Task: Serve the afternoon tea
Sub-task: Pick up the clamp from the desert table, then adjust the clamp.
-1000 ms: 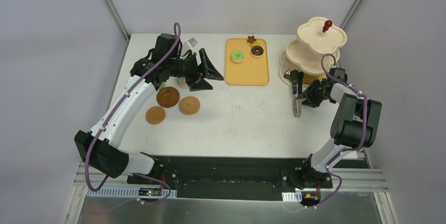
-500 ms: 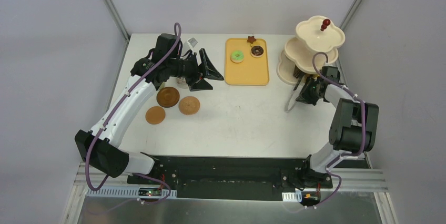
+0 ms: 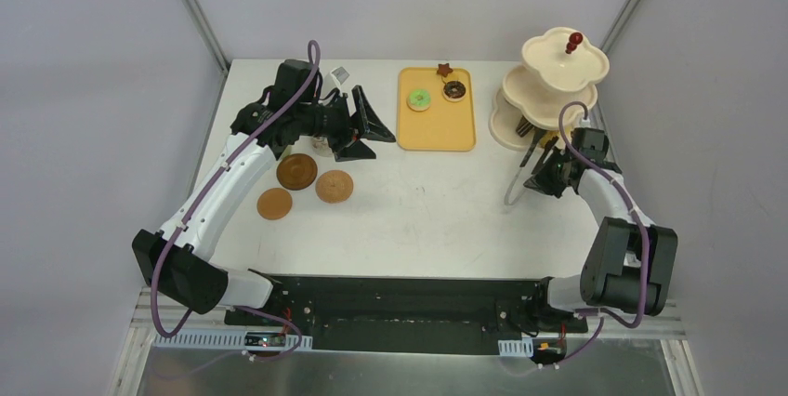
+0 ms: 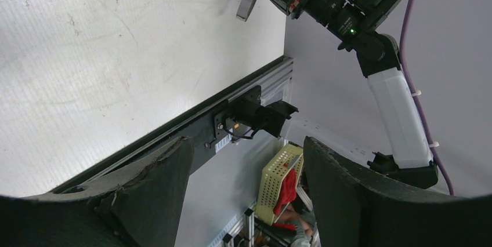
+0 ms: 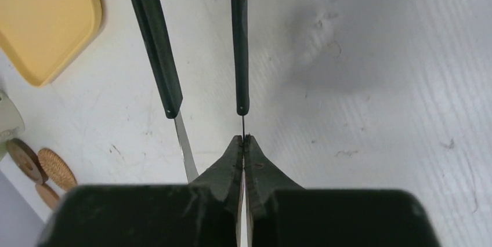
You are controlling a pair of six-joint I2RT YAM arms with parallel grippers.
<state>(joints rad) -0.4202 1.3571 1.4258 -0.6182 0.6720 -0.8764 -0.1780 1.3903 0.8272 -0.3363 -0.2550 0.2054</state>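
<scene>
Left arm: reaches over the white counter [image 3: 418,219] toward its 10 o'clock corner.
Left claw [image 3: 372,131]: released, black fingers spread wide with nothing between them; it hangs near the counter's 11 o'clock, just left of the tray.
Coasters: three round brown ones sit close together at the counter's 9 o'clock, below the left claw. The dark wooden coaster [image 3: 296,171] is farthest back. The woven tan coaster [image 3: 334,186] is at its 4 o'clock and the plain light-brown coaster [image 3: 274,203] at its 7 o'clock.
Tray: the yellow rectangular plastic tray [image 3: 437,131] lies at the counter's 12 o'clock.
Pastries: all three lie on the far half of the tray. The green-iced ring doughnut [image 3: 419,99] is on the left and the chocolate ring doughnut [image 3: 454,90] at its 2 o'clock. The small brown star-shaped pastry [image 3: 444,69] is at the tray's far edge.
Tongs: the black-sleeved metal tongs [image 5: 154,44] point toward 12 o'clock, arms apart; their dark ends lie by the stand's lowest tier, contact unclear.
Right claw [image 5: 243,142]: clenched, pinching the thin bare-metal strip of one tong arm, at the counter's 3 o'clock.
Stand: the cream three-tier scalloped stand [image 3: 553,80] with a red knob [image 3: 574,40] stands upright at 2 o'clock.
</scene>
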